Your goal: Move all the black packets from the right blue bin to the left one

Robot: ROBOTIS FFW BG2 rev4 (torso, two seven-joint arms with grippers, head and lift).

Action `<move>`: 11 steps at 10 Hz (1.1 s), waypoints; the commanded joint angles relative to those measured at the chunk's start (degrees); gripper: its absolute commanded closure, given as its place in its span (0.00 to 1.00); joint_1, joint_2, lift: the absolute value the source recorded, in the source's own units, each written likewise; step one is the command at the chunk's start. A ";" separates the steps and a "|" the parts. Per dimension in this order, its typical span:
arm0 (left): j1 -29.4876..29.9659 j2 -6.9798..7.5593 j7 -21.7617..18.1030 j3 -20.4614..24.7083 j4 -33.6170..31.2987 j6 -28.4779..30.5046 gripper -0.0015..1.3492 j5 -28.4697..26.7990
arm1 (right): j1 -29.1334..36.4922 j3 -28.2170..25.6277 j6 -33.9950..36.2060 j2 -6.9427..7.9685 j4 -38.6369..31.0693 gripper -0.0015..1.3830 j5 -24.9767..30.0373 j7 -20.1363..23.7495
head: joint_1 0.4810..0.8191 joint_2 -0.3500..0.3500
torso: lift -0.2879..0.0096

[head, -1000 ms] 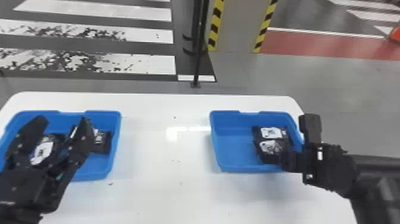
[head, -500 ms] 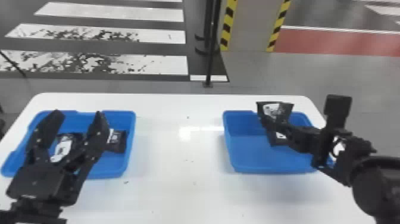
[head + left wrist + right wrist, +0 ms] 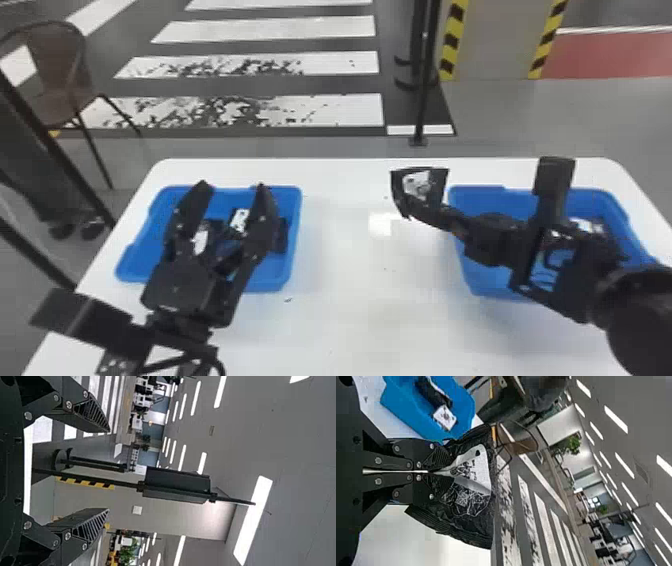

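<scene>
My right gripper pinches a flat, black, white-labelled packet (edge only): best carry it high to the rectangular blue plastic bin on its left.

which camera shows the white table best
The head view: it shows the white table from above, with its far edge and both the left bin and right bin on it. The left wrist view gives a thin white strip of it; the right wrist view shows white patches beside the held packet.
</scene>
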 commanded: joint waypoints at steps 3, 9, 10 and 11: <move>-0.34 0.26 -0.11 -0.65 0.00 2.83 0.26 -0.05 | -2.52 8.75 -4.85 -0.55 -1.05 0.82 -5.71 0.01 | 0.63 0.76 | 0.50; -1.47 0.44 -1.43 -1.00 0.14 7.33 0.26 0.18 | -5.33 18.46 -9.77 -0.90 -1.19 0.82 -13.13 0.19 | 0.63 0.89 | 0.50; -1.47 0.52 -1.52 -1.23 0.14 7.33 0.26 0.30 | -5.75 19.84 -10.05 -0.99 -1.05 0.82 -13.71 0.19 | 0.63 0.91 | 0.50; -1.61 0.52 -1.52 -1.34 0.14 7.33 0.26 0.53 | -6.32 20.98 -10.75 -0.99 -0.48 0.82 -14.28 0.19 | 0.63 0.93 | 0.50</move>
